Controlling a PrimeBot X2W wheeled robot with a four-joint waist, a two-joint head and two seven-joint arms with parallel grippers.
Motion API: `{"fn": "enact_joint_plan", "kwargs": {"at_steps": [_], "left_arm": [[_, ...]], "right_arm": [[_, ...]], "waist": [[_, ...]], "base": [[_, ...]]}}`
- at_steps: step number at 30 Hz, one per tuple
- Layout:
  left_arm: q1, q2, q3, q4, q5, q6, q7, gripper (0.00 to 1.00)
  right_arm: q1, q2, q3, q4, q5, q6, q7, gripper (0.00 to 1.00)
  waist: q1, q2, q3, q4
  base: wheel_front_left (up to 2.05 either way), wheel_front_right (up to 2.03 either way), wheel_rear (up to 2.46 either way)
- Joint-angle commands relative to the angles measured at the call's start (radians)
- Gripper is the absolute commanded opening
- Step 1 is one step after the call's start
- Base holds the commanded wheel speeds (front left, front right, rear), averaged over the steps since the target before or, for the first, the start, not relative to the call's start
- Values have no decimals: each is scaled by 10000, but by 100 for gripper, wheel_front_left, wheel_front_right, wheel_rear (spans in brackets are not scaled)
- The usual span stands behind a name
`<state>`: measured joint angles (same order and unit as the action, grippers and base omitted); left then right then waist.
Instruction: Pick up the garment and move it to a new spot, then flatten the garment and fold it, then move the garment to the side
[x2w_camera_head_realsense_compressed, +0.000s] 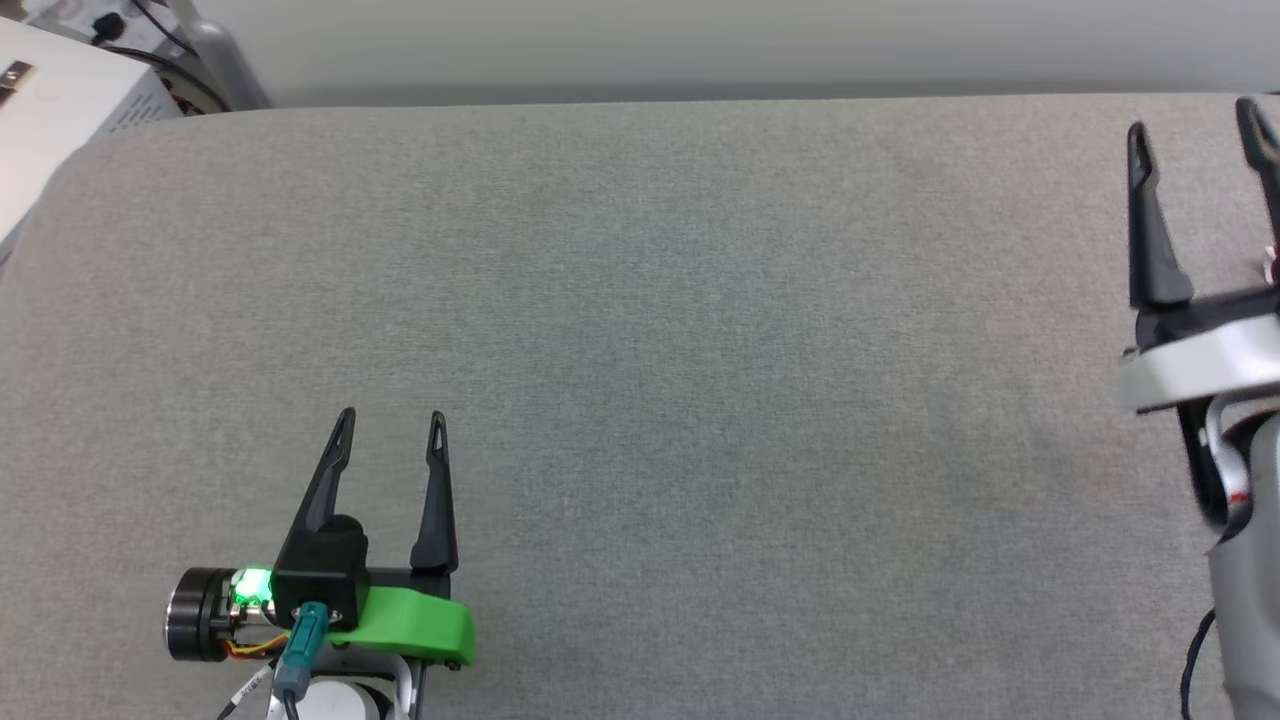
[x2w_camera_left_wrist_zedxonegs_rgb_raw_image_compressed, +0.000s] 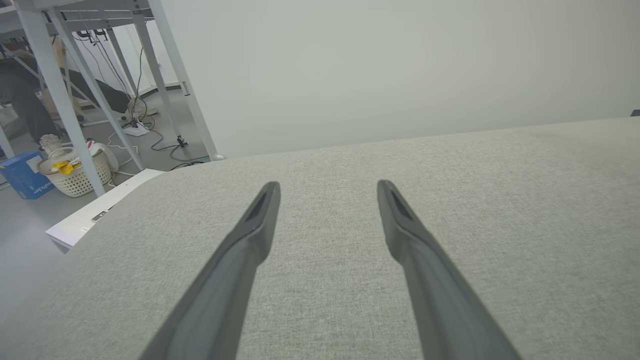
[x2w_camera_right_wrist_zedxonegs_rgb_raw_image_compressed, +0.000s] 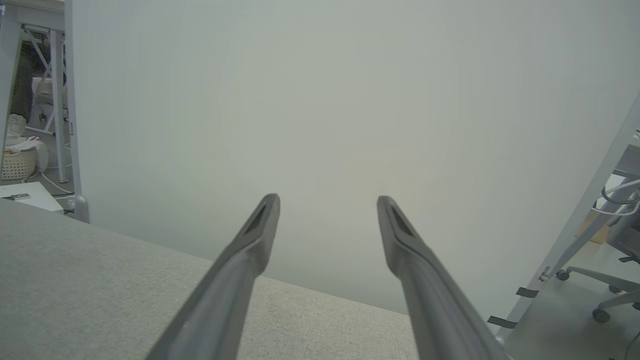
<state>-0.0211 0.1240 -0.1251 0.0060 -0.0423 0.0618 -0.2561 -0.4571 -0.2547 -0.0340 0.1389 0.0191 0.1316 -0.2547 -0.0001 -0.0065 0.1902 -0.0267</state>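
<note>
A: Where is the garment lying?
B: Cannot tell. The left gripper (x2w_camera_head_realsense_compressed: 391, 414) is hovering over the near left part of the grey padded surface (x2w_camera_head_realsense_compressed: 700, 350), fingers spread wide and holding nothing.
A: And the right gripper (x2w_camera_head_realsense_compressed: 1192, 116)?
B: It is hanging over the surface's far right end, fingers parted and empty. A white basket (x2w_camera_left_wrist_zedxonegs_rgb_raw_image_compressed: 75, 175) is sitting beyond the surface's left corner.
</note>
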Motion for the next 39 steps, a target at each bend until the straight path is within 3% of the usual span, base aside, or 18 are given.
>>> {"fn": "enact_joint_plan", "kwargs": {"at_steps": [1,15,25,39], "left_arm": [[115,-43,46,48,-67,41,-57,100],[673,-200,187,408,-158,-74,-57,100],[1100,-310,97,654,-297,-437,-57,100],[1406,-458,163,757,-285,-514,-57,100]], "right_arm": [[515,202,-40,-278,-5,-9,-65,100],[3956,1724,-275,-1301,457,-9,-69,100],[5453,2017,-438,-1332,919,-9,-70,100],[6194,2043,-275,-1245,1331,-9,-70,100]], "waist": [[1,65,-562,570],[1,65,-1450,726],[1,65,-1977,644],[1,65,-2225,369]], "base": [[0,0,0],[0,0,0],[0,0,0],[0,0,0]]}}
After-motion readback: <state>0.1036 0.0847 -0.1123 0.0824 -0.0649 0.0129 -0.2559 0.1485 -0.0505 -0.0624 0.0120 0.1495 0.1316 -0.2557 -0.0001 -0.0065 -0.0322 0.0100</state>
